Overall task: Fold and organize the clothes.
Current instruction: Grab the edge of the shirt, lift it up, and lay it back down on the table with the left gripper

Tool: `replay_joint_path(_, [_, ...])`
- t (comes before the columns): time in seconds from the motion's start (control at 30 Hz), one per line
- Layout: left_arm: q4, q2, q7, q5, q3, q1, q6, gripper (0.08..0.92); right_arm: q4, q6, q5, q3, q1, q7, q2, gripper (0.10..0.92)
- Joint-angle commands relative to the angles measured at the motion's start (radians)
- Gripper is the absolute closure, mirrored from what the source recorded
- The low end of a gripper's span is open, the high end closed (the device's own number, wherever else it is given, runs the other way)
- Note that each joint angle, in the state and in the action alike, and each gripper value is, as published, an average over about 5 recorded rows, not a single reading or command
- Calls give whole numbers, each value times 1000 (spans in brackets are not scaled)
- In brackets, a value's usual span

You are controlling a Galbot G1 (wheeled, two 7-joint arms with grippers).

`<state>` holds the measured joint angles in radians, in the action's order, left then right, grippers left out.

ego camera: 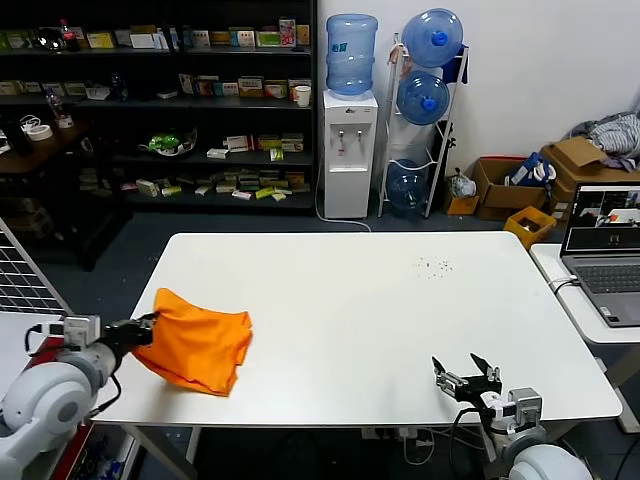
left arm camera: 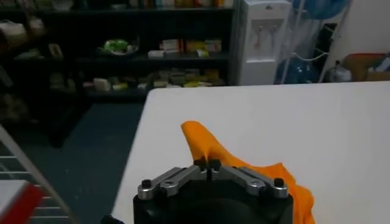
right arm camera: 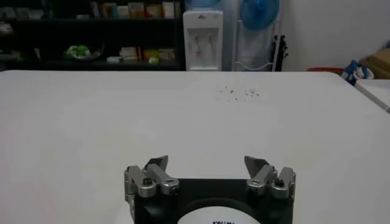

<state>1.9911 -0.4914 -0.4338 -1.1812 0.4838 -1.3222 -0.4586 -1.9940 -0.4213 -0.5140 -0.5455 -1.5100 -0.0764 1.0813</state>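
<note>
An orange T-shirt is seen bunched into a compact, roughly folded bundle near the left front corner of a white table, with no lettering visible on the fabric that faces up. The folding appears to be largely done, judged from the doubled-over layers, though the edges are uneven and one corner is lifted off the surface; what seems to be left is for the bundle to be laid flat, squared up and released. The left gripper is held low at the table's left edge, its arm reaching in from the side, and its fingers are pinched together on a raised peak of the shirt's cloth, as is shown plainly in the left wrist view, where the fabric is drawn up into the closed tips. The right gripper is parked well apart from the shirt, near the table's right front edge, pointed across the bare tabletop, its fingers spread wide with nothing between them.
</note>
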Motion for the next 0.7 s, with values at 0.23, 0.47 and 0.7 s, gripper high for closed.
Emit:
replay_joint_path(0.23, [-105,134,-42,-65,68,-13,-12,906,-1,4,5,-18,2,-4,1,203])
replay_joint_path(0.47, [158,-57,-172,-277,-275,206,-14,906,-20,-3,52,-61,-46,-13,48,203])
replay_joint_path(0.7, [17,-551,-433,-490,-869,743,-18,906,-63,-4,109,-146,-145,-19,123,203])
